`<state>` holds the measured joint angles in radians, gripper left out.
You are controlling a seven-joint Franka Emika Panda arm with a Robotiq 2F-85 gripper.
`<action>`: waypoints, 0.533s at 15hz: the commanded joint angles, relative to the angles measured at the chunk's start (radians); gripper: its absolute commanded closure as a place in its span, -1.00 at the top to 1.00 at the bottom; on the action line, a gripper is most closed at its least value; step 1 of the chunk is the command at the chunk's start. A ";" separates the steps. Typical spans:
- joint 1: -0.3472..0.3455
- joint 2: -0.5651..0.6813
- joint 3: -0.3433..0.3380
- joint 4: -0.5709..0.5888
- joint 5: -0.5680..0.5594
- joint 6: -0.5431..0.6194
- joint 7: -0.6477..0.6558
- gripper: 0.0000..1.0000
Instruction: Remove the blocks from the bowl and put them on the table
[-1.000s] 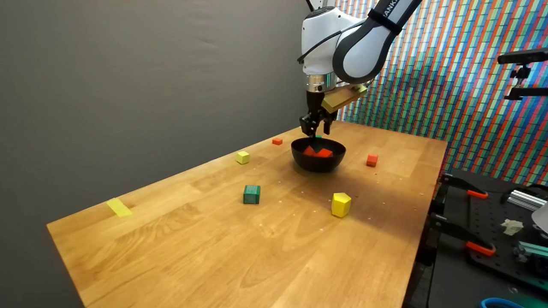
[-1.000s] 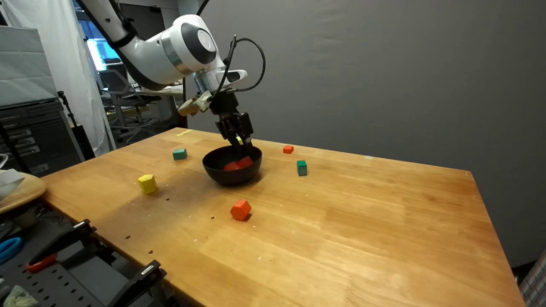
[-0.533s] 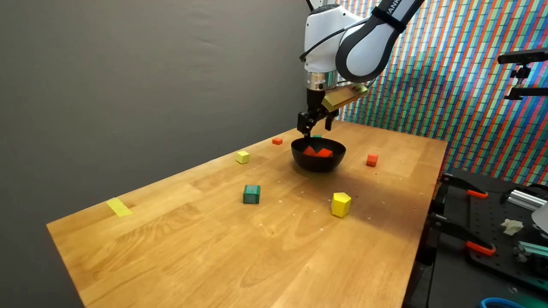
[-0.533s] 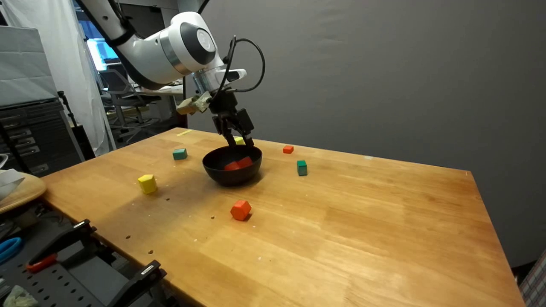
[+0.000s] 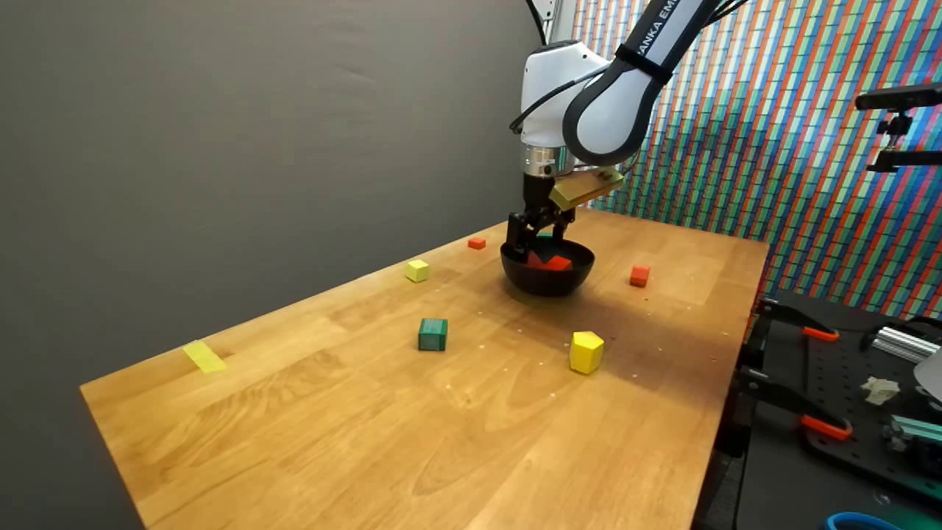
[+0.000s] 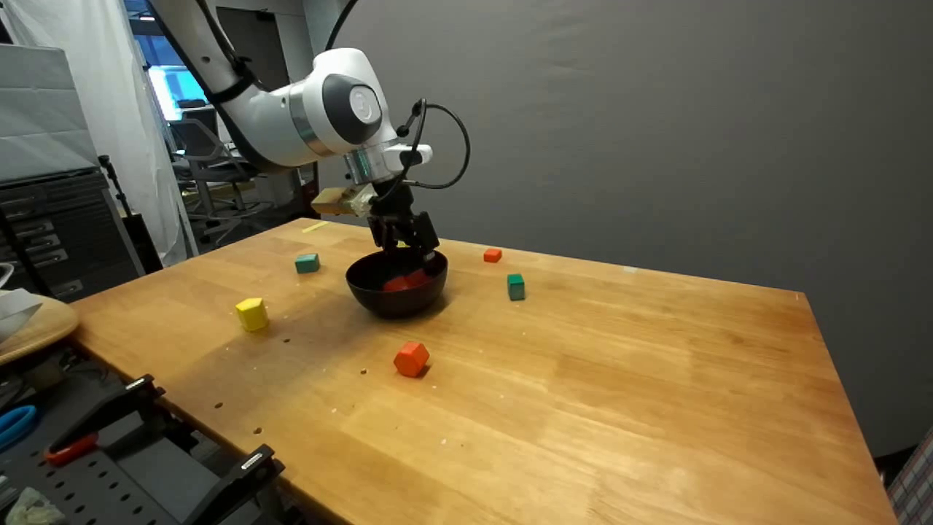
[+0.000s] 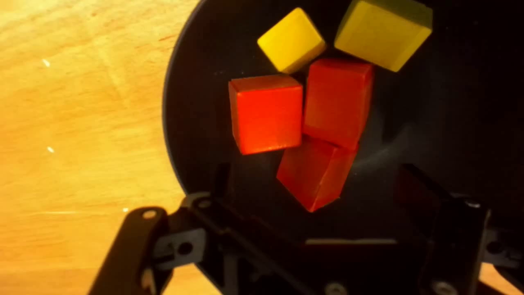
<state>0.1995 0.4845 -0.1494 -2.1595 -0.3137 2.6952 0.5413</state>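
The black bowl stands on the wood-grain table; it also shows in the wrist view. In the wrist view it holds several blocks: a bright red block, two darker red blocks, and two yellow blocks. My gripper is open and empty, its fingertips down inside the bowl. The fingers stand apart on either side of the lowest red block, not touching it. In both exterior views the bowl wall hides the fingertips.
Around the bowl on the table lie a green block, yellow blocks, red blocks and another green block. A yellow tape strip marks the table edge. A grey wall stands behind.
My gripper's fingers spread wider between one second and half a second ago. Since then the arm has come down and the fingers have entered the bowl. The blocks and bowl have not visibly moved.
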 commanded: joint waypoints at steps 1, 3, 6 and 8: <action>-0.034 0.069 0.034 0.081 0.085 0.001 -0.113 1.00; -0.044 0.094 0.046 0.108 0.121 -0.007 -0.156 1.00; -0.067 0.109 0.074 0.120 0.191 -0.008 -0.203 1.00; -0.076 0.108 0.082 0.111 0.227 -0.014 -0.220 1.00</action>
<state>0.1556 0.5850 -0.0988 -2.0619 -0.1468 2.6940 0.3748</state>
